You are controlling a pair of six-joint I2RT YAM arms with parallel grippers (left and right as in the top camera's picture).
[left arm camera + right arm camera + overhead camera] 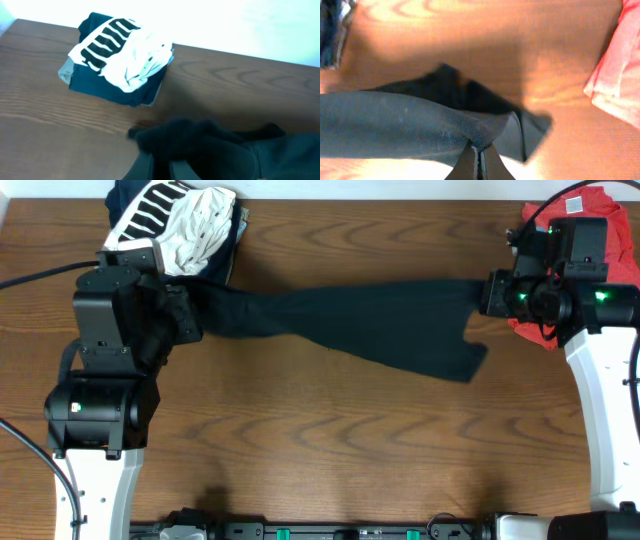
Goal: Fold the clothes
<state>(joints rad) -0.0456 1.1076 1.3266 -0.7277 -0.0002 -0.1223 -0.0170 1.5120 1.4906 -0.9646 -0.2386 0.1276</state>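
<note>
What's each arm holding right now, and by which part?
Both hold the long black fabric garment, stretched between them. The left gripper pinches its bunched left end, and the right gripper pinches its right edge. Jaws shut on cloth.

One each: black garment (380, 330), T-shirt (605, 200), pile (195, 225)

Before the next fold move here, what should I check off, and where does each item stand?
1. Grip of right fingers on black garment: ok, shut on it.
2. Grip of left fingers on its other end: ok, shut on it.
3. Garment spread flat: not ok, bunched toward the left.
4. Gap between clothes pile and garment: ok.
5. Gap between red T-shirt and garment: ok, table shows between.
</note>
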